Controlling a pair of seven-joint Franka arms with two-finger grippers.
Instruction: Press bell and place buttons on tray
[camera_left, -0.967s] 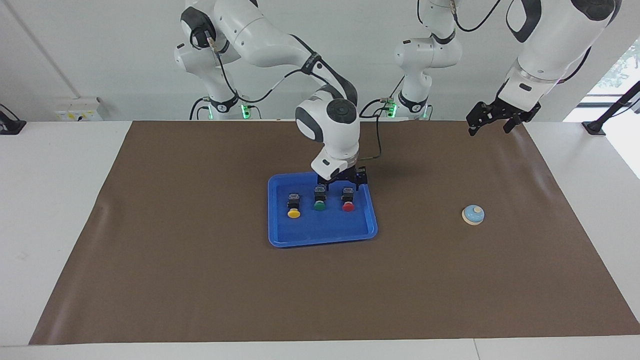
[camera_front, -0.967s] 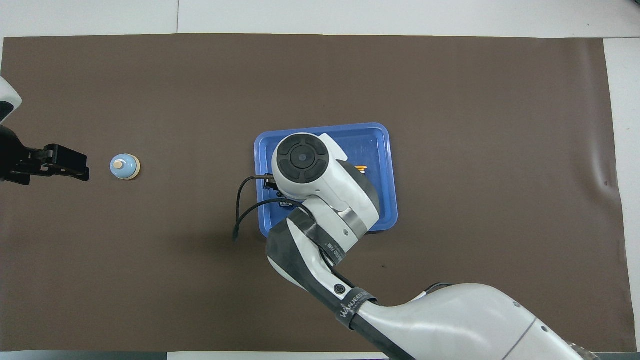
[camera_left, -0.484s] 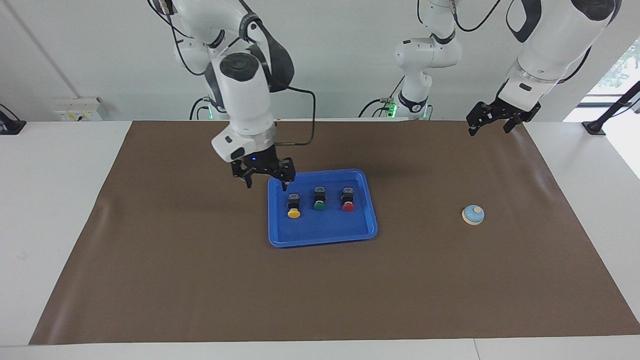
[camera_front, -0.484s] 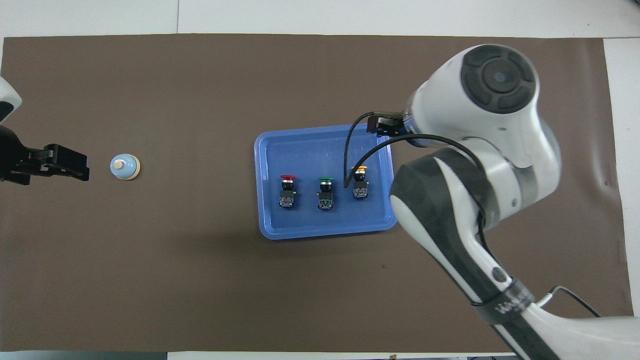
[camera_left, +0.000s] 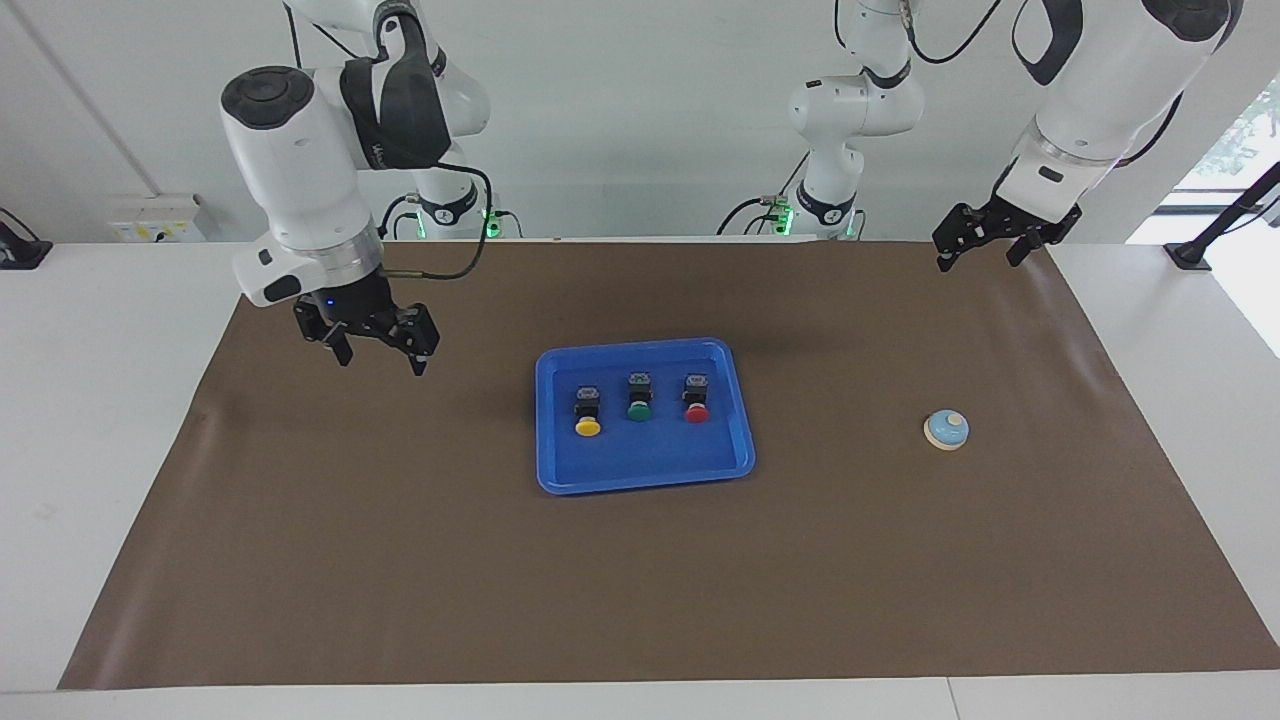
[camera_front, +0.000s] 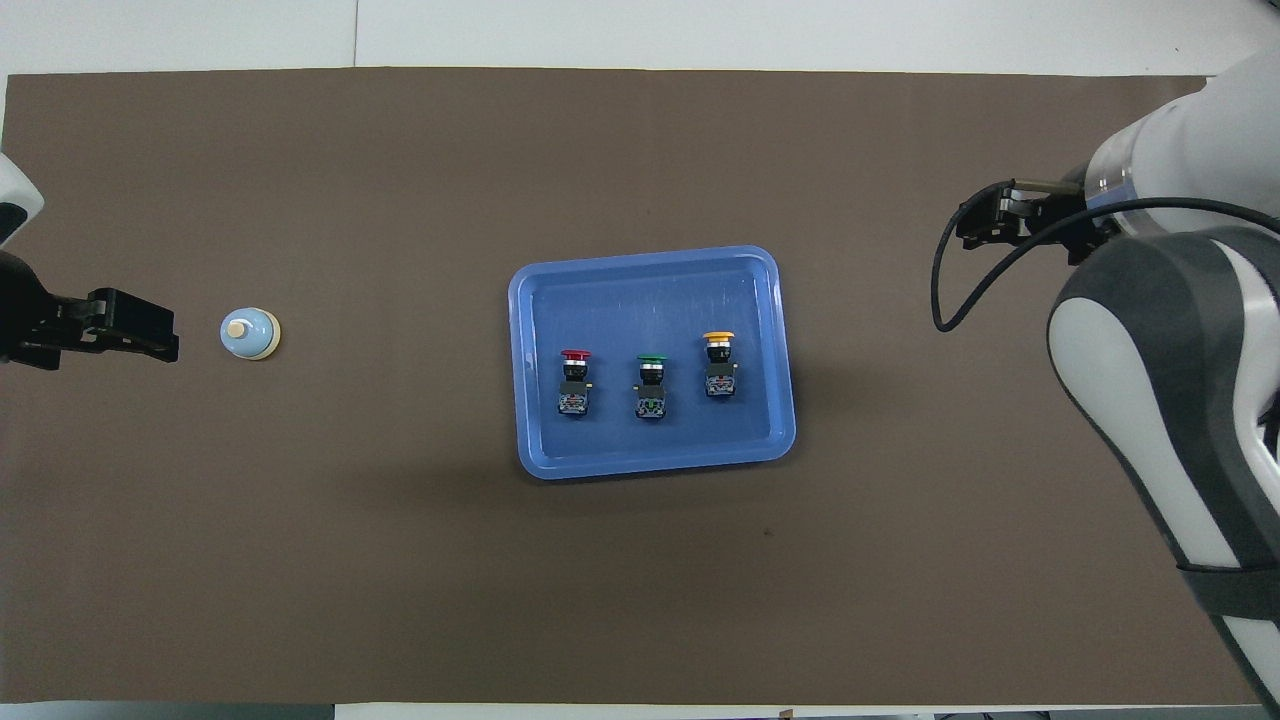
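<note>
A smooth, matte brown mat (camera_left: 640, 560) covers most of the white table (camera_left: 90, 420), with a faint crease near the right arm's end. In the middle of the mat lies the tray (camera_left: 645, 475), a flat rectangle of glossy bright-blue plastic with rounded corners and a low raised rim.

All three buttons lie inside the tray in a rough row, apart from one another, each a black blocky body with a round cap pointing away from the robots. The yellow button (camera_left: 587, 413) is toward the right arm's end, the green button (camera_left: 639, 398) sits in the middle, and the red button (camera_left: 696, 399) is toward the left arm's end.

The bell (camera_left: 946, 430) stands on the mat well apart from the tray, toward the left arm's end (a little light-blue dome on a cream rim, with a pale knob on top).

The right gripper (camera_left: 378, 348) hangs in the air over bare mat toward the right arm's end, its black fingers spread and gripping nothing. The left gripper (camera_left: 978, 240) waits above the mat's edge at the left arm's end, fingers likewise apart and empty, touching neither the bell nor anything else.
</note>
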